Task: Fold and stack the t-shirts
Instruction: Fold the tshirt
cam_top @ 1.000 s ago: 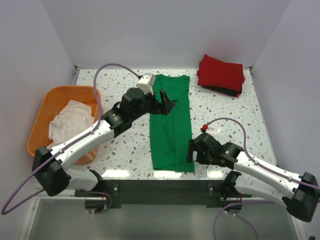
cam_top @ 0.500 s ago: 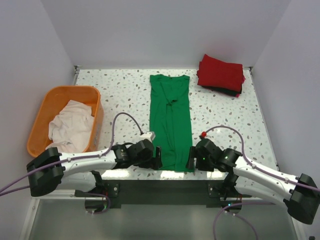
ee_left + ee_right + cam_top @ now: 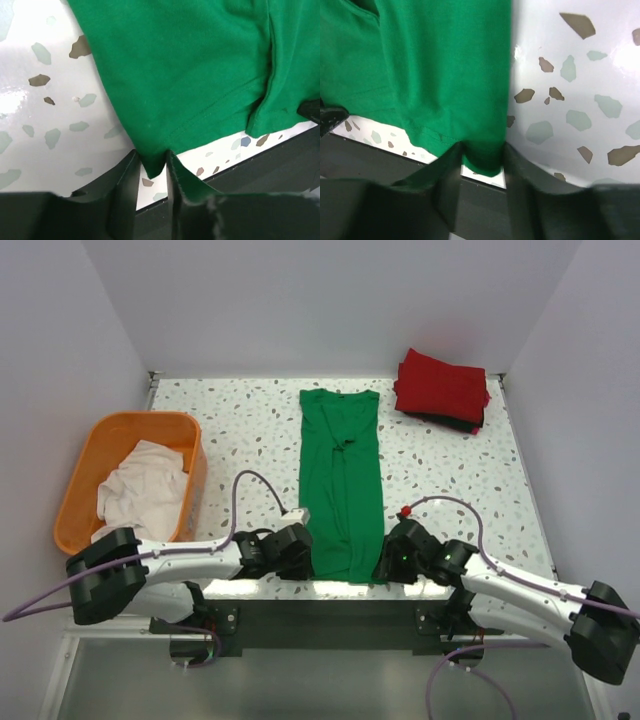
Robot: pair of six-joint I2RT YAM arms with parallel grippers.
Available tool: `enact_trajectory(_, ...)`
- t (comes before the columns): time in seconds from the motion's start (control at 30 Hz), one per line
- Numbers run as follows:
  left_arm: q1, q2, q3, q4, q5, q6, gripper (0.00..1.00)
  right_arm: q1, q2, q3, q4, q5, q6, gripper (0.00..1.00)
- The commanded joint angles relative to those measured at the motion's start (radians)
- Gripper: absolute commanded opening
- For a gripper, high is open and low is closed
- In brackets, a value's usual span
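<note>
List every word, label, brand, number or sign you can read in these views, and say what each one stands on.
None: no readable text in any view.
The green t-shirt, red t-shirt and off-white t-shirt are plain, with no visible print or tag.
The orange basket and the speckled table bear no markings.

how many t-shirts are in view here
4. A green t-shirt lies lengthwise mid-table; a red t-shirt sits folded at the far right, on a black t-shirt; an off-white t-shirt is crumpled in the orange basket, left. More may hide underneath.
</note>
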Motion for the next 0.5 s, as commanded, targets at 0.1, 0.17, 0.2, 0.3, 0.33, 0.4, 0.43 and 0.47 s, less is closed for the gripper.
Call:
enact_trajectory(0.1,-0.007,0.068,0.027,0.012,-0.066,-0.024,0.04,-0.001,-0.031,-0.08,0.021,-0.045,0.06,0.24)
enact_trajectory(0.17,-0.007,0.07,0.036,0.002,-0.06,-0.025,0.0,0.001,-0.023,-0.074,0.016,-0.037,0.058,0.16)
enact_trajectory(0.2,-0.009,0.06,0.028,-0.003,-0.057,-0.027,0.0,0.001,-0.019,-0.064,0.011,-0.034,0.049,0.08)
enact_trajectory(0.3,-0.026,-0.018,-0.022,-0.005,-0.046,-0.037,0.0,0.0,-0.035,-0.049,-0.047,-0.051,0.038,0.0)
enact_trajectory(0.33,-0.033,-0.068,-0.05,-0.003,-0.039,-0.037,0.0,-0.001,-0.048,-0.044,-0.07,-0.066,0.04,0.0)
enact_trajectory(0.4,-0.053,-0.114,-0.077,0.008,-0.005,-0.036,0.0,0.004,-0.083,-0.037,-0.123,-0.088,0.041,0.0)
enact_trajectory(0.43,-0.068,-0.148,-0.097,0.014,0.007,-0.036,0.0,0.004,-0.132,-0.035,-0.14,-0.097,0.043,0.0)
enact_trajectory(0.47,-0.073,-0.159,-0.103,0.023,0.033,-0.037,0.0,0.004,-0.152,-0.034,-0.151,-0.115,0.044,0.0)
